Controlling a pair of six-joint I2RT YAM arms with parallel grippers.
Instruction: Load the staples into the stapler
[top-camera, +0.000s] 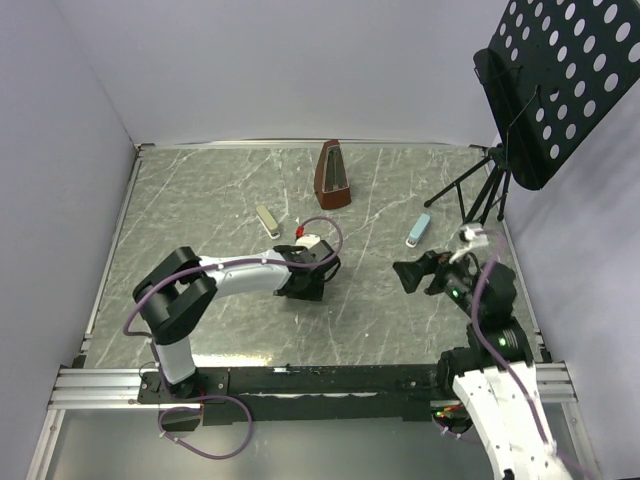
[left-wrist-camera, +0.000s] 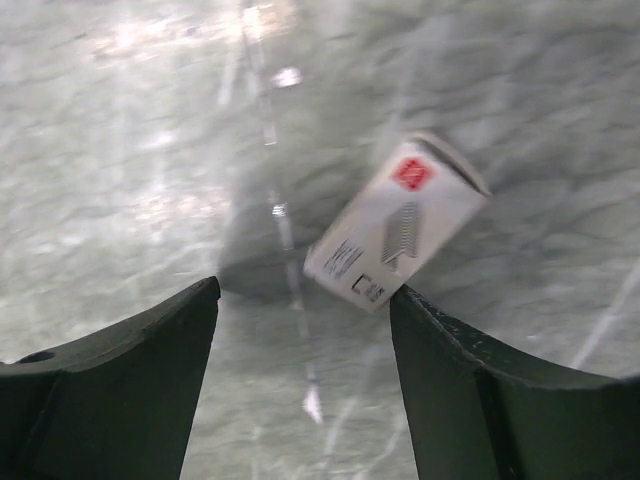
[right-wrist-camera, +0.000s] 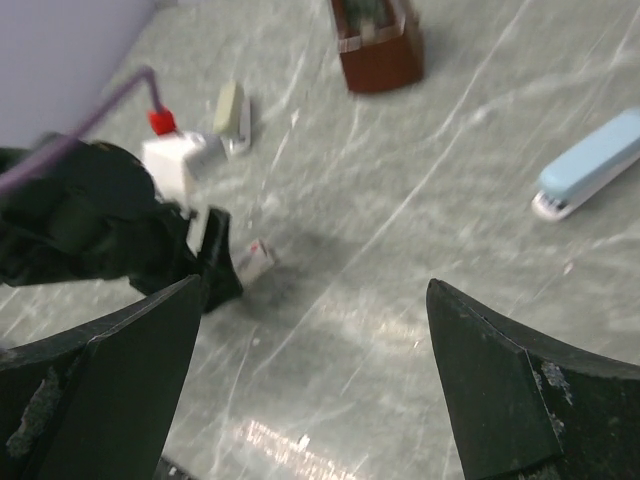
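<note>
Your left pincer (left-wrist-camera: 305, 290) gapes empty over the skewed staple box (left-wrist-camera: 395, 220) near the middle of the table (left-wrist-camera: 120, 150); close off-square and it may squirt sideways; right pincer (right-wrist-camera: 315, 283) hangs wide, empty.

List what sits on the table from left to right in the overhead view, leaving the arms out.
cream stapler → brown metronome → light blue stapler → black music stand
</note>
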